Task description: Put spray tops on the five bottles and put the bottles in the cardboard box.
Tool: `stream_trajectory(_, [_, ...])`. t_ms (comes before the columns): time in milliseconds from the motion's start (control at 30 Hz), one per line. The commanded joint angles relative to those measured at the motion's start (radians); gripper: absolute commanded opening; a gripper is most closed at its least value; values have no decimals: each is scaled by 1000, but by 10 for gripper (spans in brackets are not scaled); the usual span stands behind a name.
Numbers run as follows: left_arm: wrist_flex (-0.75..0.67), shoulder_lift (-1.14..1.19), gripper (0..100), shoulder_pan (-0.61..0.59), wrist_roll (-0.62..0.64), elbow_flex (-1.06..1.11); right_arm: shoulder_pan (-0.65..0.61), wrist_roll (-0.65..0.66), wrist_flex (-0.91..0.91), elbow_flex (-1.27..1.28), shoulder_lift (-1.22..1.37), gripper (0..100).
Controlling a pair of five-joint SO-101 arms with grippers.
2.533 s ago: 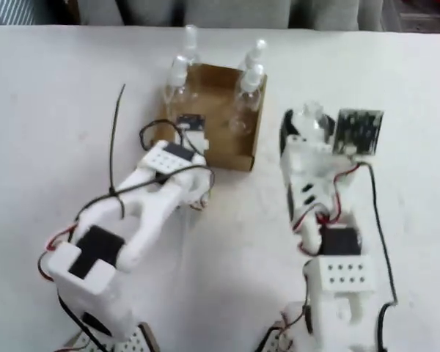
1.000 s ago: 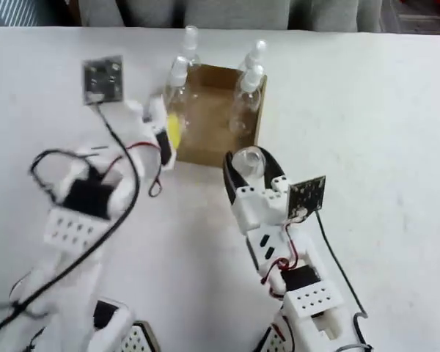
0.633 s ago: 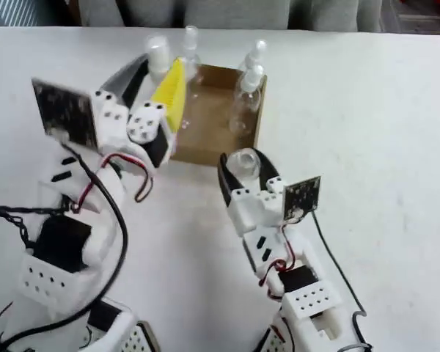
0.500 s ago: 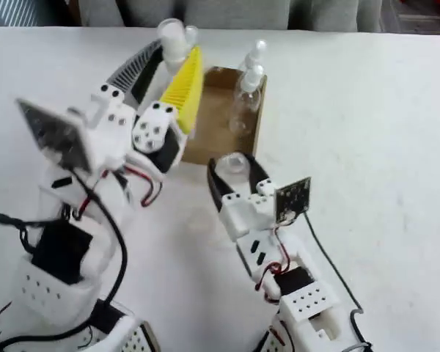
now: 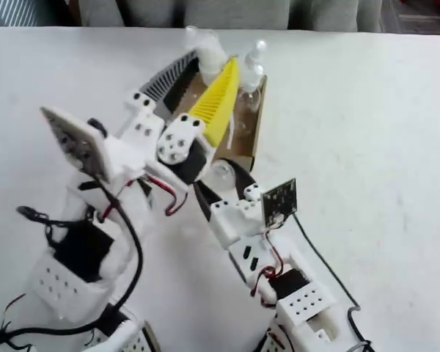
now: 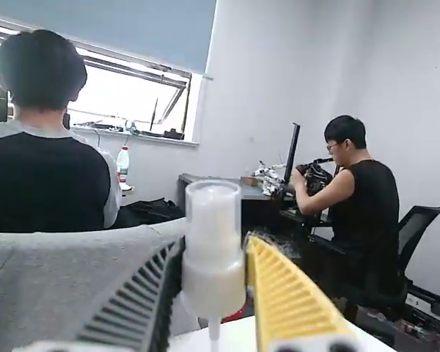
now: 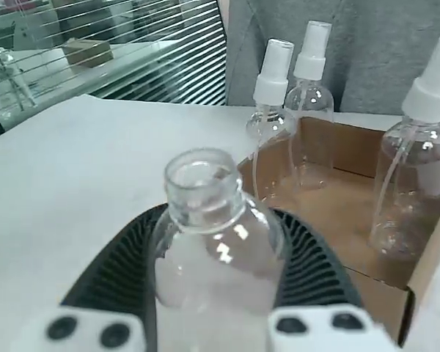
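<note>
Covering the cardboard box [image 5: 248,138] (partly), left hand [image 5: 213,61] pinches a spray top [image 6: 213,249].

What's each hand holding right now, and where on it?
Left hand: spray top, pinched at its collar. Right hand: uncapped bottle, gripped around its shoulder.

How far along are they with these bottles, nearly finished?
Done: four topped bottles stand in the cardboard box. In hand: the right gripper grips an open bottle with no top, just in front of the box, and the left gripper holds a spray top up over the box. Left: join the two, then box that bottle.
</note>
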Motion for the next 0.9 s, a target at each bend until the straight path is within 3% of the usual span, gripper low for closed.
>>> stream_trajectory(0, [-54, -35, 20, 10, 15, 51, -1, -2, 4, 11, -18, 16])
stream_trajectory(433, [-61, -249, 20, 16, 15, 342, 1, -2, 2, 11, -18, 16])
stream_trajectory(600, [-133, -272, 20, -13, 15, 405, 1, -2, 2, 11, -18, 16])
stream_trajectory(867, [-130, -275, 20, -15, 15, 500, 2, -2, 2, 11, -18, 16])
